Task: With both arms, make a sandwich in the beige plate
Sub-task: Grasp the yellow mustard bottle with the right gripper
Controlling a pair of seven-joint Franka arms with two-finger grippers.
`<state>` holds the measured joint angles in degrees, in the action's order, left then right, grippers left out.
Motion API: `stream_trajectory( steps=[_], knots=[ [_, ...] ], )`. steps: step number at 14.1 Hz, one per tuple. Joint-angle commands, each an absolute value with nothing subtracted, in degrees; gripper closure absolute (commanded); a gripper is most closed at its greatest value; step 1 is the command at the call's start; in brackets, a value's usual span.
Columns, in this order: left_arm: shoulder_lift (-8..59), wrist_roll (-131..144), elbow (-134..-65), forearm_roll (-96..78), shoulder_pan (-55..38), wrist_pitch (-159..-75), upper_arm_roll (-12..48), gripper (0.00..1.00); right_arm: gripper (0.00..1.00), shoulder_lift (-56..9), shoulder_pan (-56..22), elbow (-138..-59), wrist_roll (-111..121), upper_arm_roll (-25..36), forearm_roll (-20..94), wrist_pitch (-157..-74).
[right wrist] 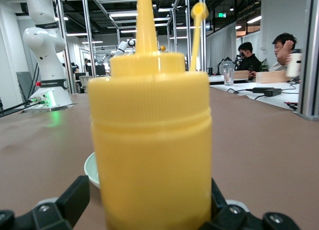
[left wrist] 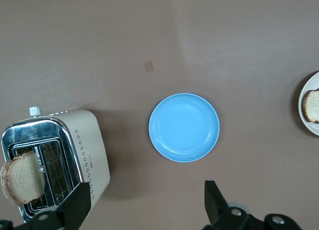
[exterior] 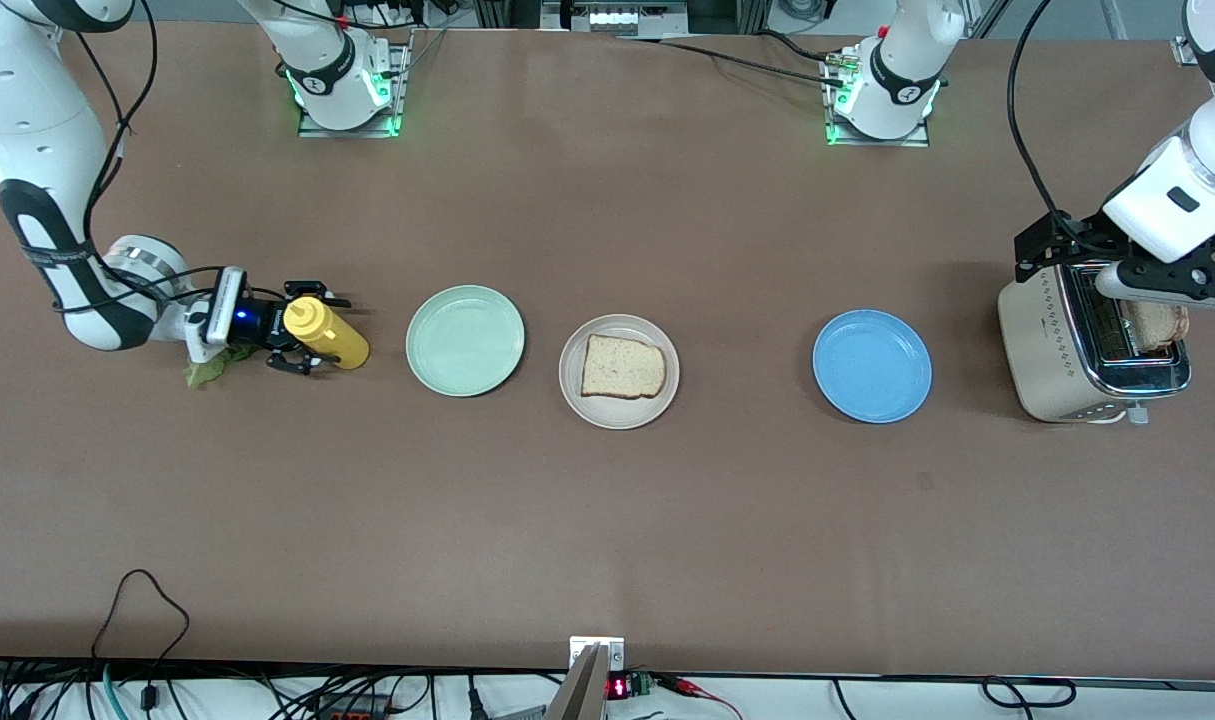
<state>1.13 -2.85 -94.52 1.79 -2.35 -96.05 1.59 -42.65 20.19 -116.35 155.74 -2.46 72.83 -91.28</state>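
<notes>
Beige plate (exterior: 619,414) w/ one bread slice (exterior: 622,366) sitting mid-table. Right gripper (exterior: 297,345), fingers round yellow bottle (exterior: 325,333). Left gripper (left wrist: 144,202), spread wide, hovering over toaster (exterior: 1052,345); toast (left wrist: 21,177) prob. light, crumbly; pinch edges.

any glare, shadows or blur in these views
Front view: green base lights tint the table; soft shadows beside the plates. Left wrist view: sharp, glare on the toaster chrome. Right wrist view: yellow squeeze bottle between the right gripper fingers fills the frame, slightly soft; bright ceiling lights.
</notes>
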Motion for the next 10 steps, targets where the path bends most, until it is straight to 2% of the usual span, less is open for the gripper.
stream_trajectory(
  steps=[1, 2, 3, 4, 7, 10],
  knots=[
    [0.6, -2.1, -94.7, 1.2, -2.8, -95.7, 1.6, 0.00, 0.52, -43.2, 20.0, -115.6, 158.6, -2.3, 73.6, -90.2],
    [0.6, -2.1, -94.7, 1.2, -2.8, -95.7, 1.6, 0.00, 0.72, -43.1, 19.9, -115.6, 158.6, -2.2, 73.6, -90.3],
    [0.6, -2.2, -94.5, 1.1, -2.7, -95.7, 1.6, 0.00, 0.80, -42.9, 19.7, -115.4, 158.6, -2.3, 73.6, -90.5],
    [0.6, -2.2, -94.5, 1.1, -2.6, -95.5, 1.6, 0.00, 0.83, -42.5, 19.5, -115.3, 158.5, -2.3, 73.7, -91.0],
    [0.6, -2.1, -94.5, 1.2, -2.6, -95.5, 1.5, 0.00, 0.85, -41.1, 16.0, -111.9, 154.6, -1.8, 74.0, -94.1],
    [0.6, -2.1, -94.4, 1.2, -2.6, -95.5, 1.6, 0.00, 0.85, -36.1, 10.1, -110.4, 144.8, -1.8, 73.8, -103.1]
  ],
)
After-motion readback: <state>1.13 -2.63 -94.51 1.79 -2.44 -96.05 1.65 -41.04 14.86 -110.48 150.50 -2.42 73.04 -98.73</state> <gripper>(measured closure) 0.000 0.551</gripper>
